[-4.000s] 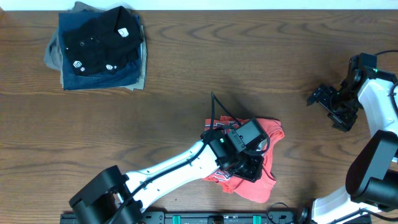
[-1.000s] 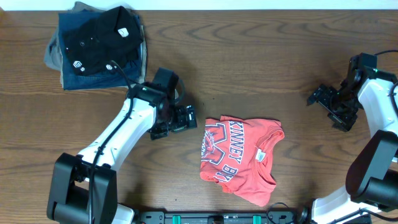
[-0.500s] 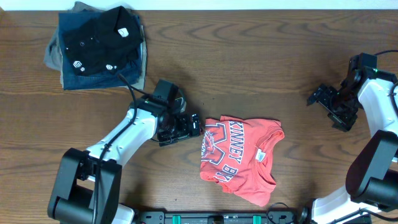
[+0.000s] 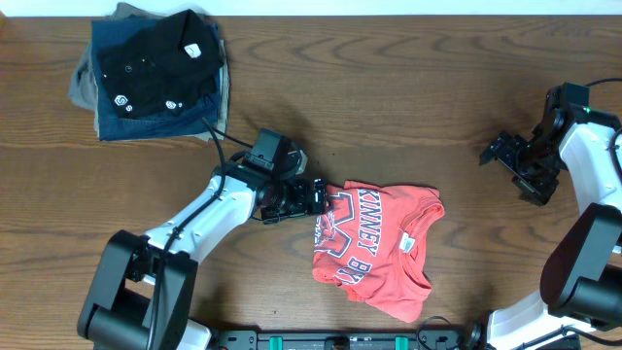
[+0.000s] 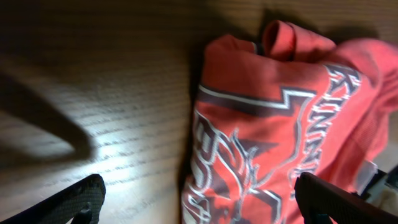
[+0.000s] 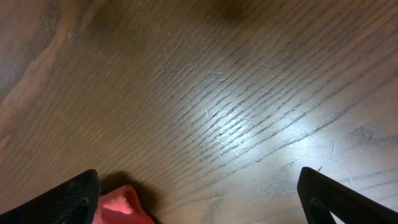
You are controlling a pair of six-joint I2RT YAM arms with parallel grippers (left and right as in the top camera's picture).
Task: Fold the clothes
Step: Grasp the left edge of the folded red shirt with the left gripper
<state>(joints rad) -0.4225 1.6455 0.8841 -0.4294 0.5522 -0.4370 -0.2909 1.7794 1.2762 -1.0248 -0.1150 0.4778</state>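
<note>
— Where is the red-orange short-sleeved cotton T-shirt lying?

— On the brown wooden surface, close to the near edge where the arm bases sit and about midway along it. It is a partly folded bundle lying flat.

— Which way does it run?

— Its long axis goes from the far side toward the near edge, with the near end slanting a little to the right. The neckline faces the right edge. The white-and-dark lettering runs down the middle along that axis. In the left wrist view the T-shirt fills the right side, print up.

— And the left claw?

— Released, jaws spread wide with nothing between them. It sits right at the shirt's far-left corner; I cannot tell if it touches the cloth.

— The right claw?

— Also released and empty, near the right edge, well apart from the shirt.

— Anything else?

— A pile of folded garments in the far-left corner, with a black shirt with small white logos on top.
</note>
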